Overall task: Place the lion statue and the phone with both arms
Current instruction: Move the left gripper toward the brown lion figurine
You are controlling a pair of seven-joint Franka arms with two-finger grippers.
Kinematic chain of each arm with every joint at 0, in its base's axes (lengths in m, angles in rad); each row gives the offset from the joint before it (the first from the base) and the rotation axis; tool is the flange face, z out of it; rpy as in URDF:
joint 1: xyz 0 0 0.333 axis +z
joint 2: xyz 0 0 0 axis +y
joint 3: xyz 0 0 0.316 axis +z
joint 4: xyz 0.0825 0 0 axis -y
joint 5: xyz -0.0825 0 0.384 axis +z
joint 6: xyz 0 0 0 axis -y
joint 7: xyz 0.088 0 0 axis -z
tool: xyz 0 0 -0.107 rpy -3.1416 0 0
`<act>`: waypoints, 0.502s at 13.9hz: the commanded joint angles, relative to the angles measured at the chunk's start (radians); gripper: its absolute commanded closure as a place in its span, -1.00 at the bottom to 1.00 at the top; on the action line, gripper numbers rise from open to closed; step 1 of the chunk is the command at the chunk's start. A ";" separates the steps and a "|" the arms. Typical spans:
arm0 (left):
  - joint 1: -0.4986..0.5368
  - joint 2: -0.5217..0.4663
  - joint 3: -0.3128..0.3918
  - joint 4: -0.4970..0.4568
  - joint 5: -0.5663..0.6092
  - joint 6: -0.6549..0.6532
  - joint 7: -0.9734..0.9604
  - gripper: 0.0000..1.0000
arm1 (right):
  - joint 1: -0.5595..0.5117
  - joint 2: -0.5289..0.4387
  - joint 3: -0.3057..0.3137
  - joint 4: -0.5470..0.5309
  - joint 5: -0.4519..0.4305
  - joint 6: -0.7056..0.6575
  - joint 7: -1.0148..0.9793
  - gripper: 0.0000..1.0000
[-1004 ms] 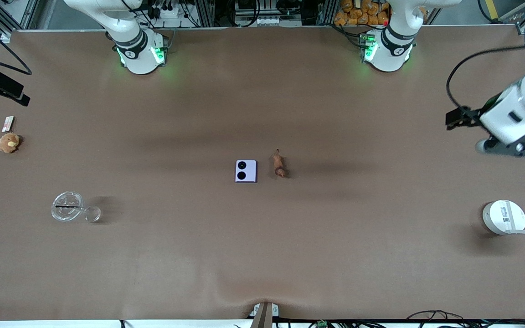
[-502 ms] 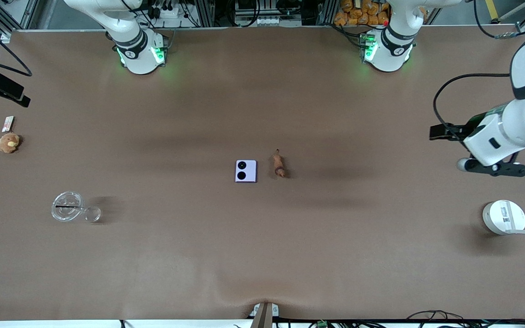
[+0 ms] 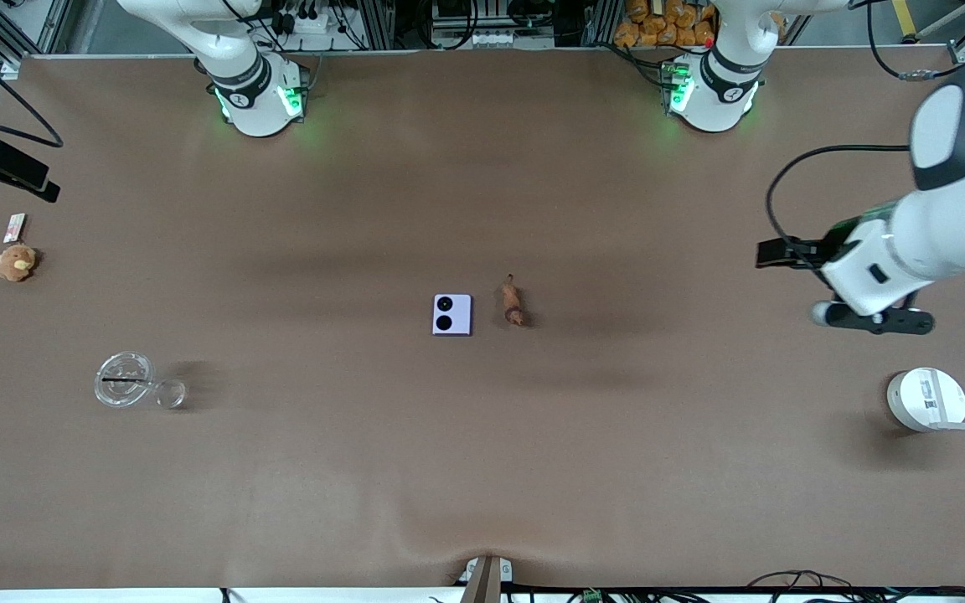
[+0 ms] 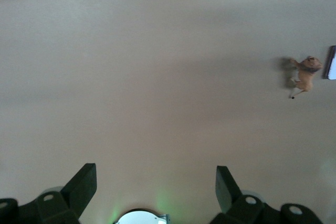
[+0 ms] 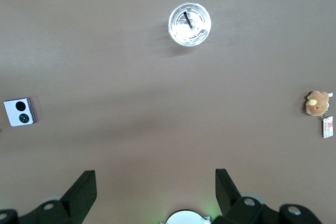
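Note:
The phone [image 3: 452,314], a small pale lavender square with two black circles, lies flat at the table's middle. Beside it, toward the left arm's end, lies the reddish-brown lion statue [image 3: 513,304]. My left gripper [image 3: 871,319] hangs over bare table near the left arm's end, well apart from both. In the left wrist view it [image 4: 156,179] is open and empty, with the lion statue [image 4: 303,74] and the phone's edge [image 4: 331,62] ahead of it. My right gripper [image 5: 156,182] is open and empty, high over the right arm's end, with the phone [image 5: 20,111] off to one side.
A clear lidded cup with a straw [image 3: 124,378] and an orange-brown plush [image 3: 16,261] with a tag sit toward the right arm's end. A round white device [image 3: 926,399] with a cable stands near the left arm's end, nearer the front camera than the left gripper.
The left arm has swung in from the table's end toward the middle, its gripper still open. The right arm has barely shifted. Phone and lion statue have not moved.

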 commanded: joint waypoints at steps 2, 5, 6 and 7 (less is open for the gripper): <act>-0.146 0.056 -0.001 0.033 -0.003 0.063 -0.144 -1.00 | -0.007 0.013 0.005 0.030 -0.012 -0.013 -0.008 -1.00; -0.258 0.116 -0.001 0.034 -0.001 0.166 -0.316 -1.00 | -0.007 0.016 0.005 0.030 -0.014 -0.013 -0.009 -1.00; -0.299 0.143 0.000 0.045 -0.001 0.222 -0.383 -1.00 | -0.007 0.016 0.005 0.030 -0.014 -0.013 -0.006 -1.00; -0.339 0.174 0.002 0.056 0.001 0.270 -0.446 -1.00 | -0.007 0.016 0.005 0.030 -0.012 -0.013 -0.005 -1.00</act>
